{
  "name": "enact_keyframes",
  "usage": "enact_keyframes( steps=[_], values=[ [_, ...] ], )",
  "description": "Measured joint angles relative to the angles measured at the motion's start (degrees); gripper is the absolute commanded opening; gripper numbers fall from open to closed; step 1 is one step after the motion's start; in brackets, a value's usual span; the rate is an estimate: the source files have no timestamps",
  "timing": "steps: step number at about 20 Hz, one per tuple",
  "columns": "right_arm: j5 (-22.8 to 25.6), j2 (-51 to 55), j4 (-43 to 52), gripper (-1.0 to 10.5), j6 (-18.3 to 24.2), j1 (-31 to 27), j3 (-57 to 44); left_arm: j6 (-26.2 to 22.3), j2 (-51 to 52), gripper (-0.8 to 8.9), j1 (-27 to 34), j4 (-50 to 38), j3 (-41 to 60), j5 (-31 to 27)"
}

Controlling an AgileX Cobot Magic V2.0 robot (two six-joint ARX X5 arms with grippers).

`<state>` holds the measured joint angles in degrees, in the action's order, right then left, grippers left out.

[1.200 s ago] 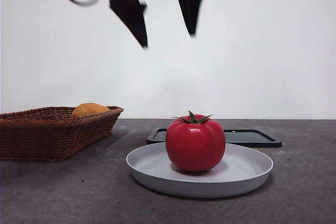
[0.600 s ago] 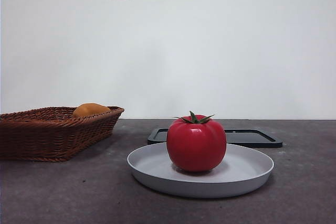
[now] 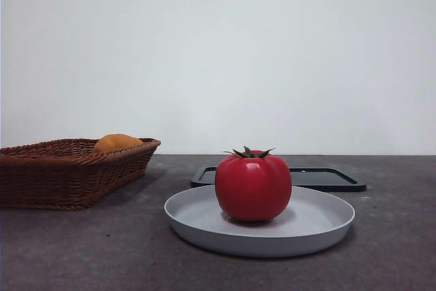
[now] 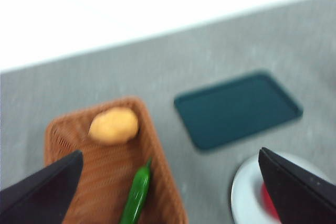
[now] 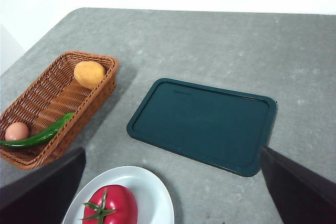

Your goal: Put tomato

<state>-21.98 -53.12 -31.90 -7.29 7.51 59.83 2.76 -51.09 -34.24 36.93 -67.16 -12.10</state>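
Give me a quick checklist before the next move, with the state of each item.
1. Tomato sits upright on the white plate: ok.
2. Left gripper jaws open, holding nothing: ok.
3. Right gripper jaws open, holding nothing: ok.
4. Dark tray bare on top: ok.
5. Basket holds orange fruit, green pepper and egg: ok.

1. The tomato (image 3: 253, 187) is round, shiny and bright red.
2. It has small green leaves and a short stem on top.
3. It stands upright, with the leaves pointing up.
4. In the front view it sits in the lower middle of the frame, on a round grey plate (image 3: 204, 217).
5. In the right wrist view the tomato (image 5: 111, 205) is at the bottom left, seen from above.
6. Nothing is touching it but the plate.
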Motion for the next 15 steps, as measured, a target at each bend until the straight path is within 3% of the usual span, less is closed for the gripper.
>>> enact_keyframes(
  steps=[4, 6, 8, 12, 15],
  values=[
    [0.00, 0.00, -0.02, 5.7, 0.00, 0.00, 0.00, 3.96, 7.15, 6.56, -0.02, -9.70, 13.11, 0.00],
    [0.00, 0.00, -0.02, 5.7, 0.02, 0.00, 0.00, 4.81, 8.00, 6.54, -0.02, -10.16, 16.37, 2.05],
    [0.00, 0.00, 0.00, 5.7, 0.02, 0.00, 0.00, 5.31, 8.22, 6.54, -0.02, -10.25, 16.76, 5.40],
    [-0.79, -0.02, -0.07, 5.7, 0.00, 0.11, 0.00, 5.51, 8.74, 6.55, -0.02, -11.04, 16.74, 5.86],
    [-3.34, -1.86, -0.46, 5.7, 0.00, 4.35, 0.02, 5.51, 8.74, 6.55, -0.02, -11.04, 16.76, 5.86]
  ],
)
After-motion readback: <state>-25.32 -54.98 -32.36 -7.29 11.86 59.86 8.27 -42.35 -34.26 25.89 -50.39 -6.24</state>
